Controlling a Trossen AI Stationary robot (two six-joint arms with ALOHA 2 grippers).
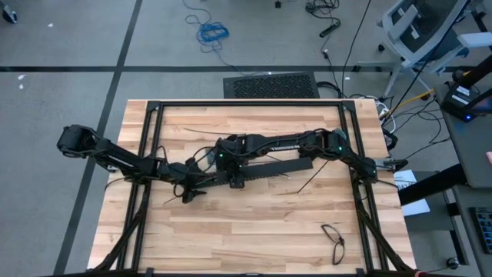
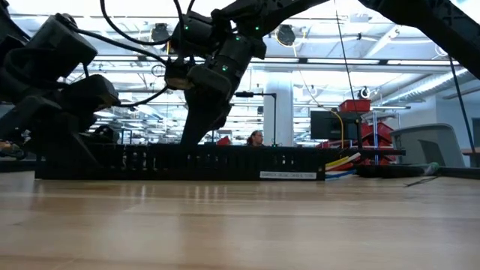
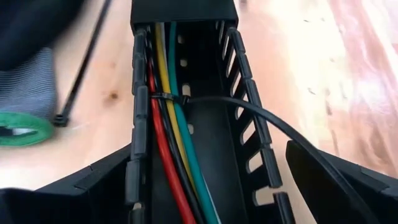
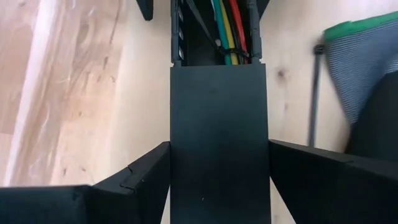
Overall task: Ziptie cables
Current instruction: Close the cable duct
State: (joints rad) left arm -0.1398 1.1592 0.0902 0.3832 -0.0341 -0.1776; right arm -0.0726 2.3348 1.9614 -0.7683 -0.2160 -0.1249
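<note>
Cables (image 3: 177, 155), red, yellow, green and black, lie along one wall of the slotted black duct (image 3: 214, 134) mid-table, cinched by a zip tie (image 3: 171, 98) whose long tail arcs over the far wall. Left gripper (image 3: 205, 186) straddles the open channel, fingers apart, holding nothing. Right gripper (image 4: 219, 180) holds the duct's loose cover, moving it over the duct; the walls leave little room sideways.

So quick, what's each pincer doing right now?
Left pincer: open, around the slotted duct, holding nothing.
Right pincer: closed on the duct's cover.
</note>
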